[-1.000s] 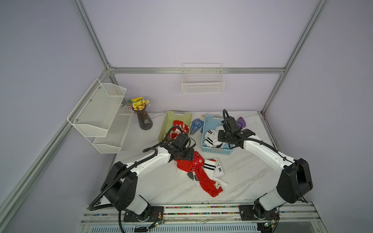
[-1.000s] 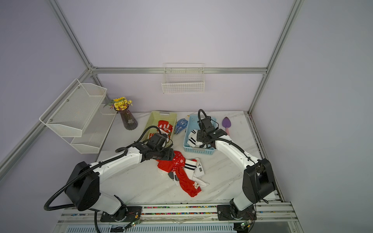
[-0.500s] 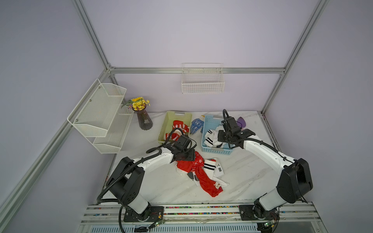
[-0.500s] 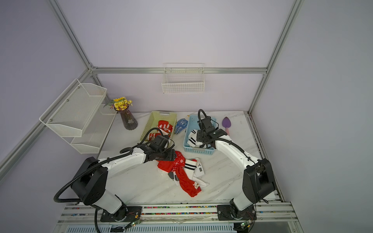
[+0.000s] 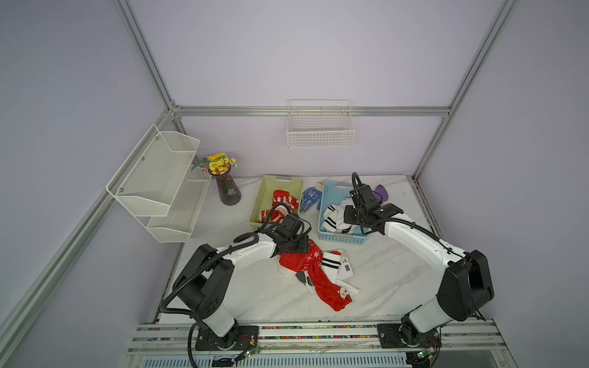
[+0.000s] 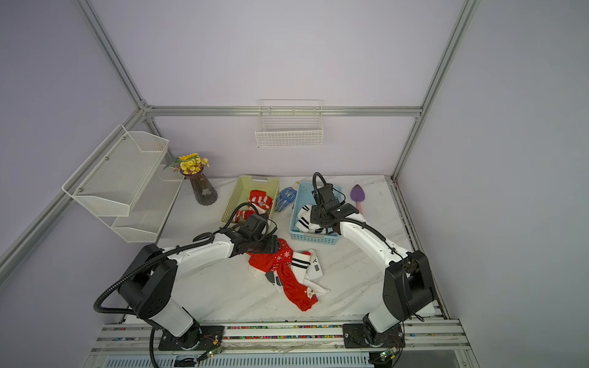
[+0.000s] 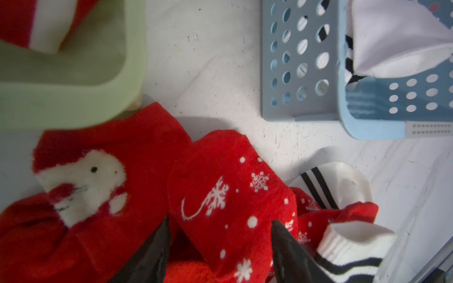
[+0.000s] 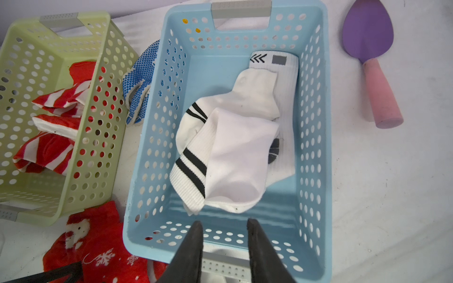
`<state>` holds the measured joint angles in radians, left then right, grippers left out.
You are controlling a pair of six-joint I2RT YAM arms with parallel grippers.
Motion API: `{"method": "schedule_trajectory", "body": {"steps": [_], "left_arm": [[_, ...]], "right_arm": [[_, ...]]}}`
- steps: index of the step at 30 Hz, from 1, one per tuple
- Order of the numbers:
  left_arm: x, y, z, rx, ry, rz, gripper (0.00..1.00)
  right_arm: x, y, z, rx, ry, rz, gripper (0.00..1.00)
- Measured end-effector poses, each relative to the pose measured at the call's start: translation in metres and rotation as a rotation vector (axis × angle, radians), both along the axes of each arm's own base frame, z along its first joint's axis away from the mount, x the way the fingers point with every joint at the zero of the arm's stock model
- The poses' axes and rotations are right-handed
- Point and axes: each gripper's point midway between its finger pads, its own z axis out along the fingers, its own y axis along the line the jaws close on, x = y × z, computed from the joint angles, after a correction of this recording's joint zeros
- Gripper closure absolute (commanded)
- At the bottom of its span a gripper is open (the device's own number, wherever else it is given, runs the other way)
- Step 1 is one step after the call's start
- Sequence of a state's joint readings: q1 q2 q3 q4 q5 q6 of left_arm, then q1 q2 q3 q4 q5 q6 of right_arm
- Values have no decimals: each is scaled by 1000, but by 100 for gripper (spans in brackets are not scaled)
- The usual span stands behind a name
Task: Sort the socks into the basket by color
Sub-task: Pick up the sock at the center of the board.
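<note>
Socks [image 5: 318, 270] lie heaped on the table [image 5: 392, 280]. Left gripper [image 7: 220, 220], jaws spread, straddles a red sock [image 7: 220, 191], likely to pinch it for the green basket [image 8: 103, 73]. Right gripper [image 8: 224, 220], parted and empty, hovers over the blue basket [image 8: 152, 147] of white socks [image 8: 240, 152].

Pale lilac walls [image 5: 318, 47] edged with aluminium rails [image 5: 312, 111]; a white wire basket [image 5: 320, 127] hangs above a white marble tabletop [image 5: 261, 286].
</note>
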<state>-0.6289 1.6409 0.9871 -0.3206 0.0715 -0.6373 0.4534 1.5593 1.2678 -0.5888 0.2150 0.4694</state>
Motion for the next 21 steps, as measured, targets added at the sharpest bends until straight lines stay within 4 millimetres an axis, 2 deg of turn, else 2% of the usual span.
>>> {"method": "schedule_trajectory", "body": {"steps": [14, 19, 21], "left_arm": [[8, -7, -5, -34, -9, 25, 45], [9, -8, -12, -32, 1, 24, 52], [9, -9, -13, -32, 4, 24, 58]], "right_arm": [[0, 0, 0, 0, 0, 0, 66], [0, 0, 0, 0, 1, 0, 66], [0, 0, 0, 0, 1, 0, 66]]}}
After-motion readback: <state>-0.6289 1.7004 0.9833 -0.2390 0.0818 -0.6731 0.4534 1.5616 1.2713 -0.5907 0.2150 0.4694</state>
